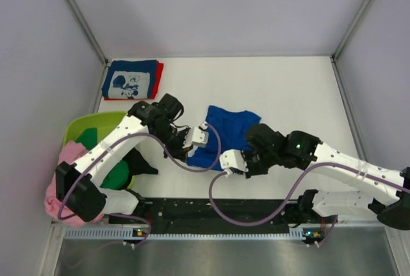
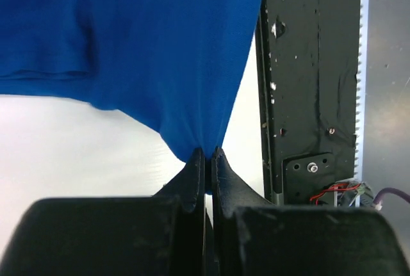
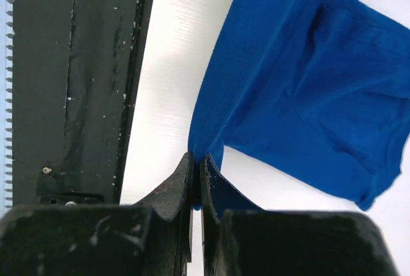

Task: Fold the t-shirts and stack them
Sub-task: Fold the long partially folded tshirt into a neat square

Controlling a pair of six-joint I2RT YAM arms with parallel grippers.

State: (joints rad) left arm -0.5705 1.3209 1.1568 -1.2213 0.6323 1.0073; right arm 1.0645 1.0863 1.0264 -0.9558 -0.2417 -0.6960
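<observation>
Blue t-shirt (image 1: 230, 129), partly hidden beneath the arms, is clamped tight at its edge by left pincer (image 2: 206, 155) and right pincer (image 3: 196, 159).

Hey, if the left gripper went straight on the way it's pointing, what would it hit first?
The royal blue t-shirt. The left gripper is shut on its edge, and the cloth fills the line ahead in the left wrist view; what lies behind it is hidden.
</observation>
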